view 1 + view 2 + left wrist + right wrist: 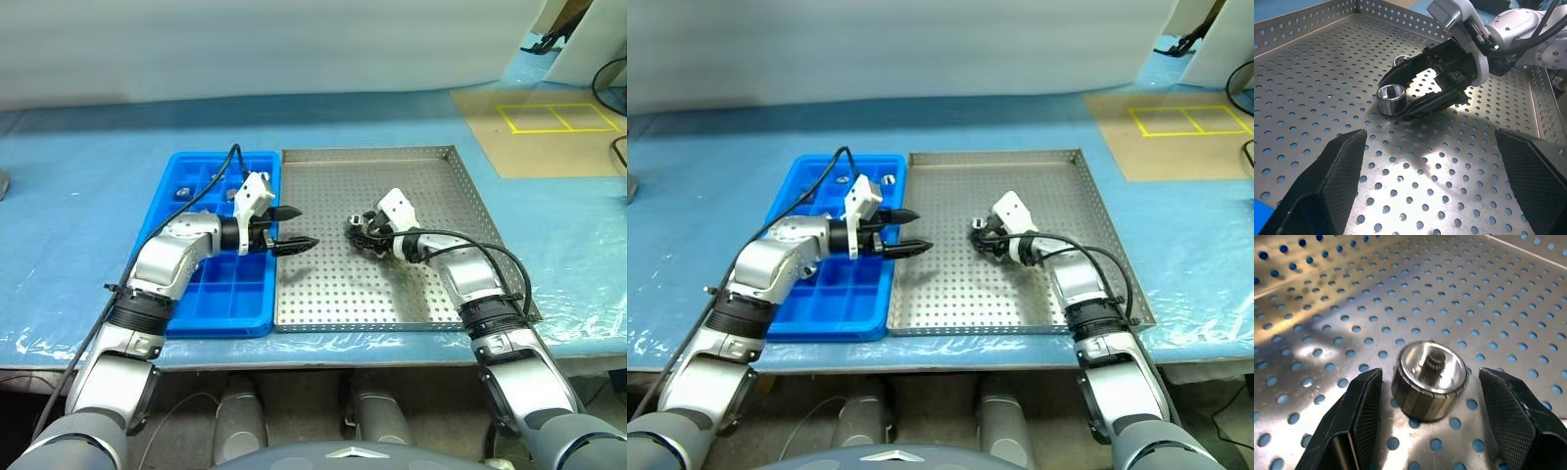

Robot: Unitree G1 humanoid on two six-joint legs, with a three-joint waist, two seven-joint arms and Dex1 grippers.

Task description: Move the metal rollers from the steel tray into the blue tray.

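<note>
The steel tray (431, 166) lies on the table with the blue tray (211, 313) against its left side. My right gripper (353, 228) is low over the steel tray's middle and open, one finger on each side of a metal roller (1430, 367) that stands on the perforated floor. A small gap shows on both sides of it. A second roller (1402, 59) sits just behind. My left gripper (307, 226) hangs open and empty over the steel tray's left edge, pointing toward the right gripper. A roller (182, 192) rests in a far compartment of the blue tray.
Both trays sit on a table covered with blue plastic sheet (78, 196). At the back right is a brown board with yellow taped squares (558, 117). A black cable (220, 176) arcs from my left wrist over the blue tray.
</note>
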